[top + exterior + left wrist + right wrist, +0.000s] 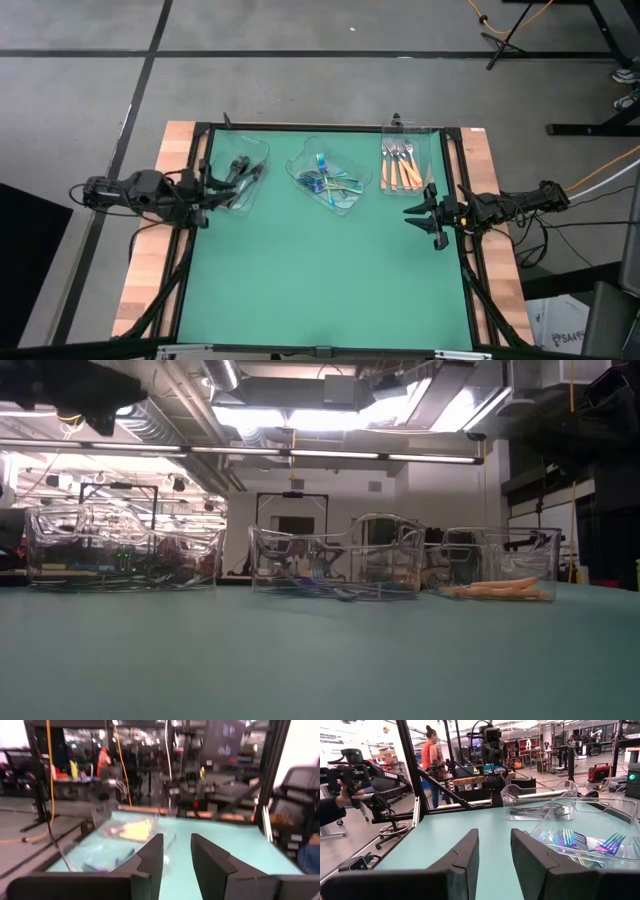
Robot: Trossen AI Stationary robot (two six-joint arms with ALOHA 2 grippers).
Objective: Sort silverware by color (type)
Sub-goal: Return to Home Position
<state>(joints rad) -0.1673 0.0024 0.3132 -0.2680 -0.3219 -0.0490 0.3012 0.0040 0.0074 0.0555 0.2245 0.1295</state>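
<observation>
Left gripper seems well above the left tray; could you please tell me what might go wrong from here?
1. The left gripper, open, is held well above the clear left tray. A hasty descent could shove the light tray and spill the black forks.
2. The right gripper, also open, hovers just off the right tray, which holds the orange-handled forks. A careless move might clip its corner.

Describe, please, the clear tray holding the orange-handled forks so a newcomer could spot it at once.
On the green table mat, three clear plastic trays line the far edge. Take the end one on the right arm's side. Only it holds silver forks with orange handles; its neighbour holds iridescent blue-purple forks.
</observation>
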